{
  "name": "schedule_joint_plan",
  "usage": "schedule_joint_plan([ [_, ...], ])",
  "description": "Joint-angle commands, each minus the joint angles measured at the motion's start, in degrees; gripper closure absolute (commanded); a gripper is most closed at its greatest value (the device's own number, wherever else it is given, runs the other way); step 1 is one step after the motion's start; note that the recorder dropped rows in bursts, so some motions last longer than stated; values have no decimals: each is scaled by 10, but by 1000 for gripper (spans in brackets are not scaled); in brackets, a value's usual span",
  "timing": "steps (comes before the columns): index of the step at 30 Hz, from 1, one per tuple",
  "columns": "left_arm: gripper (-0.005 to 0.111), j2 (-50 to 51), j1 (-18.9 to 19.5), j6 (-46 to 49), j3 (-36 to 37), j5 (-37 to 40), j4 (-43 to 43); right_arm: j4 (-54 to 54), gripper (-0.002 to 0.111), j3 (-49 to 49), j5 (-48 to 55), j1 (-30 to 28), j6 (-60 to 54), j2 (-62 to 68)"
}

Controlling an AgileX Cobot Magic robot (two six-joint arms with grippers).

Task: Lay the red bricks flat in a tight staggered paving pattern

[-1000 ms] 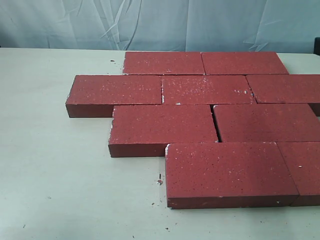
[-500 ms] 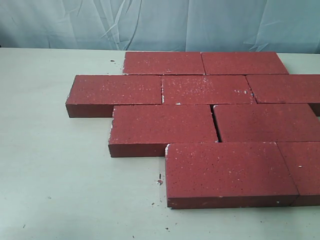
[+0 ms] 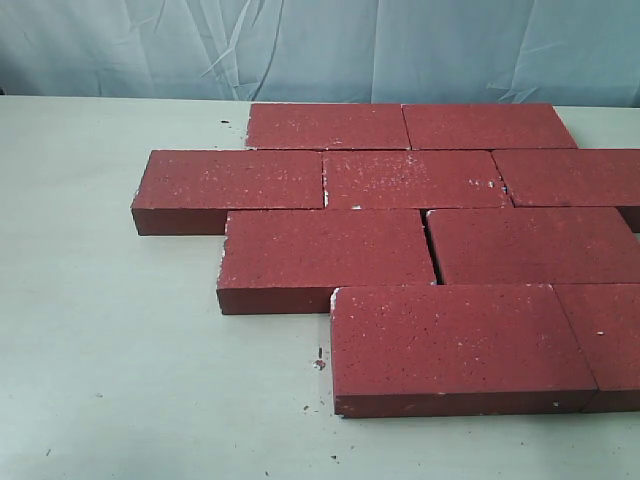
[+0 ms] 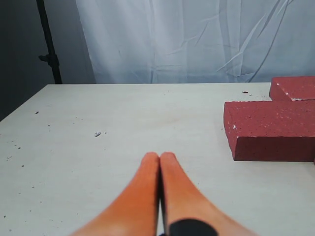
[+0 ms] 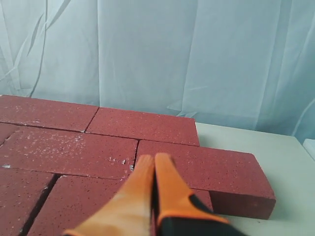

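Red bricks (image 3: 322, 247) unchanged in staggered rows; left gripper (image 4: 159, 157) and right gripper (image 5: 154, 158) closed, empty

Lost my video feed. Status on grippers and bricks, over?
Left gripper shut, empty, over table. Right gripper shut, empty, above bricks. Bricks flat, four staggered rows, one narrow gap showing. Nothing seen in the way.

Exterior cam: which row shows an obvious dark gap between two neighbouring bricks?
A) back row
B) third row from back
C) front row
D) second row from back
B: the third-row left brick and the third-row right brick sit visibly apart, with a dark line between their ends, while the joints in the other rows look closed.
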Motion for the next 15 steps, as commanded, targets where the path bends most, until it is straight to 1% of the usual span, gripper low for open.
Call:
schedule_joint_plan([
  [1, 107, -3, 1, 0, 2, 1, 0, 5, 109, 40, -4, -3, 1, -60],
  [3, 107, -3, 1, 0, 2, 1, 0, 30, 109, 61, 1, -24, 1, -95],
  [5, 107, -3, 1, 0, 2, 1, 0, 34, 109, 78, 8, -43, 1, -122],
  [10, 107, -3, 1, 0, 2, 1, 0, 31, 109, 96, 43, -44, 1, -200],
  [11, 107, -3, 1, 0, 2, 1, 0, 31, 109, 96, 57, -44, 1, -205],
  [15, 107, -3, 1, 0, 2, 1, 0, 31, 109, 96, 57, -44, 1, -209],
])
